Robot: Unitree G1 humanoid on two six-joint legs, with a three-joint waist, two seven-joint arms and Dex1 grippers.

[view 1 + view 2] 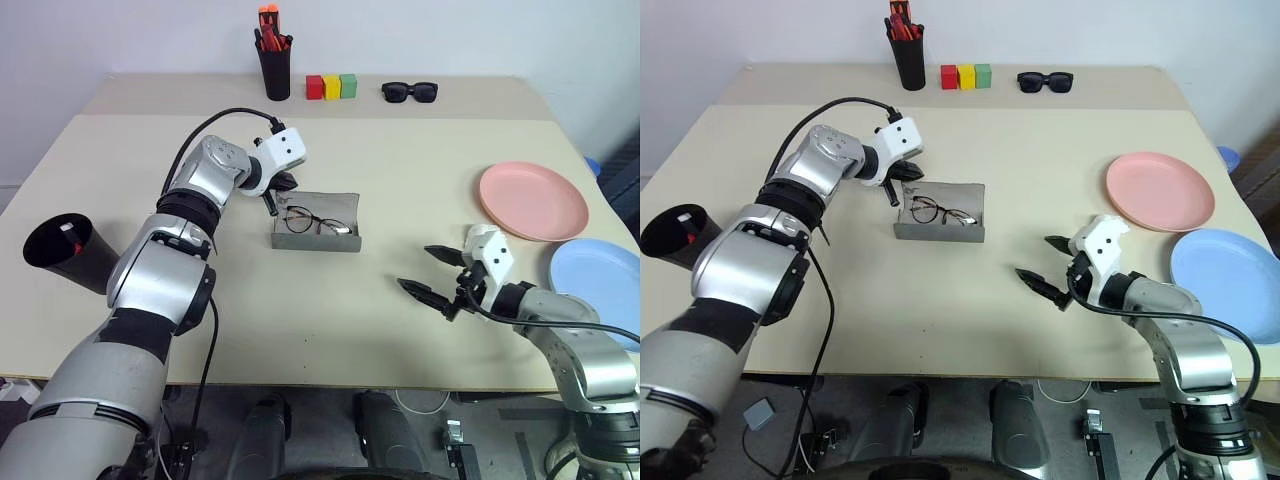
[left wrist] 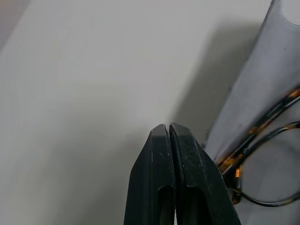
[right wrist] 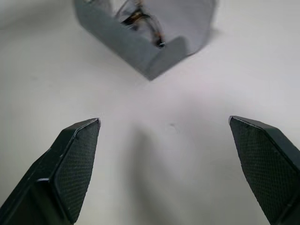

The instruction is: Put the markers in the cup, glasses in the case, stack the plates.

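Nearest the camera, the right gripper [image 1: 432, 272] hovers over the table [image 1: 400, 180], fingers spread wide and empty. Pink plate [image 1: 533, 200] and blue plate [image 1: 597, 277] lie side by side, unstacked. Glasses [image 1: 318, 222] rest inside the open case [image 1: 316, 224]; the left gripper [image 1: 271, 210], fingers pressed together, sits at its edge.

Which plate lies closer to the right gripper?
The salmon pink plate; the light blue plate lies farther to the right.
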